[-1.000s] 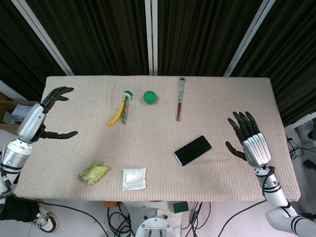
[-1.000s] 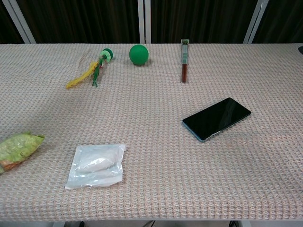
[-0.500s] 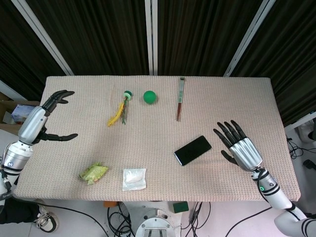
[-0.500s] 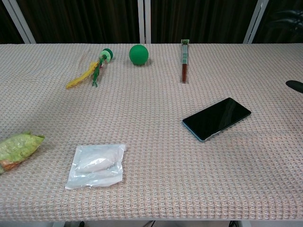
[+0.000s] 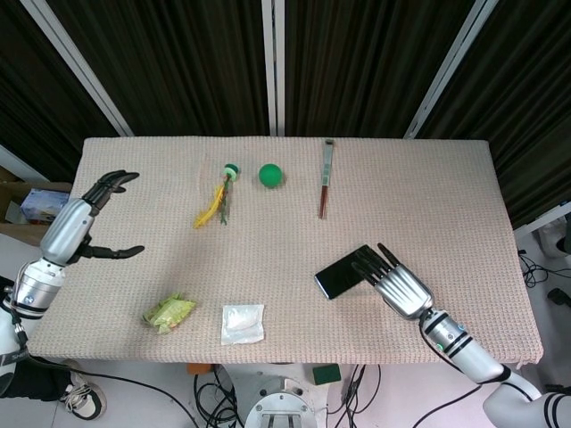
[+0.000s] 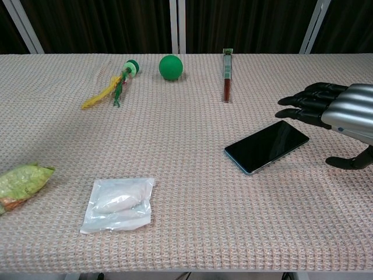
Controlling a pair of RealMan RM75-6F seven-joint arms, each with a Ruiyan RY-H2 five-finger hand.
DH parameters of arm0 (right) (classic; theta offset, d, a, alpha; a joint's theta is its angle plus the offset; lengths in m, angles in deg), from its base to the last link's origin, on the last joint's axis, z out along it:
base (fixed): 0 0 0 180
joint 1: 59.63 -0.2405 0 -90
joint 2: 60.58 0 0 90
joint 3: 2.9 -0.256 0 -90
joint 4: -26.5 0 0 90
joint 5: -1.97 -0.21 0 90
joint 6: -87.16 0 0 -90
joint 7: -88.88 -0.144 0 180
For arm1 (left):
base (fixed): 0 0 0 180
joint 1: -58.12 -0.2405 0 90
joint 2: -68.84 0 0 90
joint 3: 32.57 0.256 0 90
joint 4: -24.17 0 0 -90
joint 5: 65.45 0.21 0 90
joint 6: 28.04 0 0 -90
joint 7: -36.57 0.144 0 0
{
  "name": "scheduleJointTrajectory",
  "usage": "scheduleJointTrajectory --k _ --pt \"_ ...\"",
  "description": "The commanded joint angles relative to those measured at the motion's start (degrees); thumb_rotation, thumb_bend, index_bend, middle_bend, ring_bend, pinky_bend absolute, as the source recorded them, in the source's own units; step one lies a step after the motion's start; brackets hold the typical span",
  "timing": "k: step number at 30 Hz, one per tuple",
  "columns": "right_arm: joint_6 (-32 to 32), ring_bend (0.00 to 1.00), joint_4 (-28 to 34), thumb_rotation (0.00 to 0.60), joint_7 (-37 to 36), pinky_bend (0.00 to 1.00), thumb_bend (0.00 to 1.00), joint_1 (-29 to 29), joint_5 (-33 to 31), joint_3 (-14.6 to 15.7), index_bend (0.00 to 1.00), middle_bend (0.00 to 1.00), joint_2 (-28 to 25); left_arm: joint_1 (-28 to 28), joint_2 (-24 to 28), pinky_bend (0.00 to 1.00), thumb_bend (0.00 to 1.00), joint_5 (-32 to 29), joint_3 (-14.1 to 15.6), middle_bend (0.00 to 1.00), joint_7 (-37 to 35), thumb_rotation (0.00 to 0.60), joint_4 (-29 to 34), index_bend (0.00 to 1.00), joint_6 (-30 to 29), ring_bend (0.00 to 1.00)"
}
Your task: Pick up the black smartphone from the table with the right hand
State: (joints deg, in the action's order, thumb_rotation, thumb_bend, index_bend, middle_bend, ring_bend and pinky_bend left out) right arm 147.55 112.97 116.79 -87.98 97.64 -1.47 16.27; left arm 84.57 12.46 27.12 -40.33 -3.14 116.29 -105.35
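The black smartphone lies flat and slanted on the cloth, right of centre. My right hand hovers just right of the phone with its fingers spread, their tips reaching over the phone's right end in the head view. In the chest view the fingers are above and beside the phone, the thumb hanging lower, nothing held. My left hand is open at the table's left edge, far from the phone; the chest view does not show it.
A green ball, a yellow-green toy and a wrapped pair of chopsticks lie at the back. A green snack packet and a clear plastic bag lie near the front edge.
My right hand has swung left and down from the right side of the table to the phone's right end, entering the chest view. The left hand shifted slightly down.
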Motion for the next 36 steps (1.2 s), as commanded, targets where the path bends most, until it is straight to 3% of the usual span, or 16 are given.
scheduleJointTrajectory --k 1,8,15,22,36 --pt "0.4 0.00 -4.1 0.600 0.9 0.00 0.32 -0.5 -0.6 -0.7 0.00 0.01 4.1 -0.1 -0.1 0.23 0.00 0.2 0.3 0.12 0.5 0.568 0.0 0.10 -0.2 0.07" --pt "0.8 0.00 -10.8 0.600 -2.5 0.00 0.33 -1.7 -0.4 -1.4 0.00 0.02 9.6 -0.5 -0.6 0.23 0.00 -0.1 0.9 0.12 0.3 0.569 -1.3 0.10 -0.1 0.07" --pt "-1.7 0.00 -13.0 0.600 -4.1 0.00 0.33 -3.4 -1.3 -1.3 0.02 0.04 12.2 -0.4 -1.1 0.23 0.00 -0.2 1.2 0.12 -0.6 0.569 -2.8 0.10 0.0 0.07" --pt "-1.7 0.00 -14.1 0.600 -5.0 0.00 0.34 -3.9 -1.7 -1.2 0.15 0.12 13.7 -0.2 -1.6 0.23 0.00 -0.2 1.5 0.12 -0.4 0.578 -3.7 0.11 0.2 0.07" --pt "-2.7 0.00 -13.1 0.600 -4.7 0.00 0.34 -4.9 -2.6 -0.7 0.28 0.13 12.8 0.0 -2.2 0.23 0.00 -0.3 1.9 0.12 -1.4 0.576 -5.1 0.11 0.5 0.07"
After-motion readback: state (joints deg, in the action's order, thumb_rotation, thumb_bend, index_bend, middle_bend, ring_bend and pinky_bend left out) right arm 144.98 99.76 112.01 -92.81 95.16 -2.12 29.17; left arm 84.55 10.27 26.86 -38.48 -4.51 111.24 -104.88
